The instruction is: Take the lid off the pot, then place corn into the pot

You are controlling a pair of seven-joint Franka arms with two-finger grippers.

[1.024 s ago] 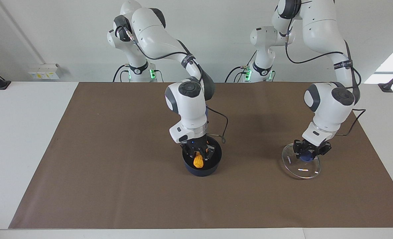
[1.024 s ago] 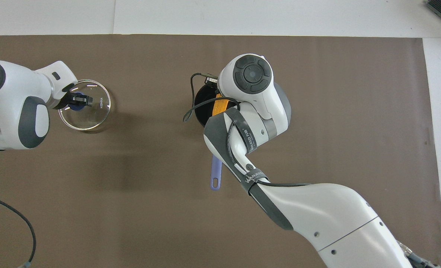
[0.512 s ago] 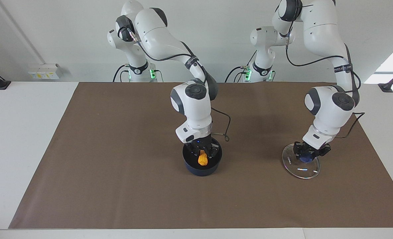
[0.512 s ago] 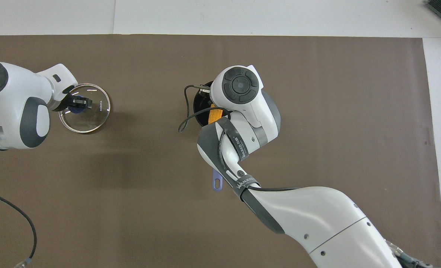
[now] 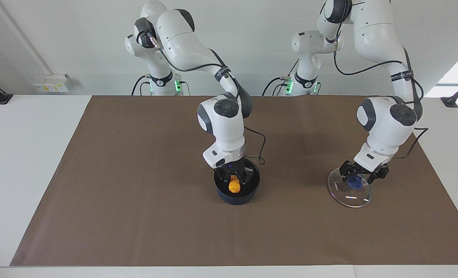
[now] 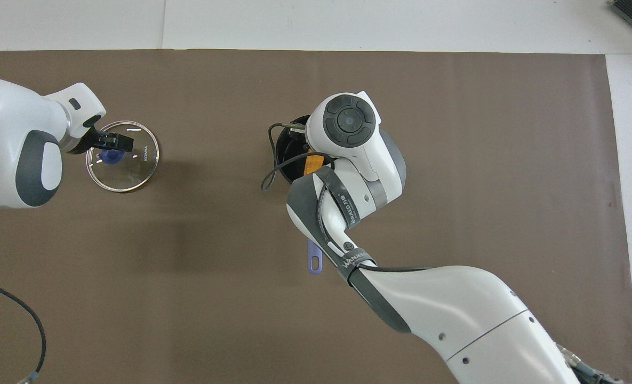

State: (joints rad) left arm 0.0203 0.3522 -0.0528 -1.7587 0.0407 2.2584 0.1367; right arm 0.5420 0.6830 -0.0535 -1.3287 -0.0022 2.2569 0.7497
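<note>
The dark navy pot (image 5: 236,197) stands mid-table; its blue handle (image 6: 314,260) points toward the robots. My right gripper (image 5: 235,180) reaches down into the pot and is opening around the yellow-orange corn (image 5: 234,187), which sits low inside the rim. From overhead, the right arm hides most of the pot (image 6: 288,156), and a strip of corn (image 6: 310,163) shows. The glass lid (image 5: 348,192) lies flat on the mat toward the left arm's end. My left gripper (image 5: 362,174) is open just above the lid's blue knob (image 5: 354,182), which shows free from overhead (image 6: 112,156).
A brown mat (image 5: 136,193) covers most of the white table (image 5: 20,154). A loose cable (image 5: 263,152) from the right wrist hangs beside the pot.
My right gripper has lowered the corn deeper into the pot. My left gripper has set the lid down, opened and risen slightly off the knob.
</note>
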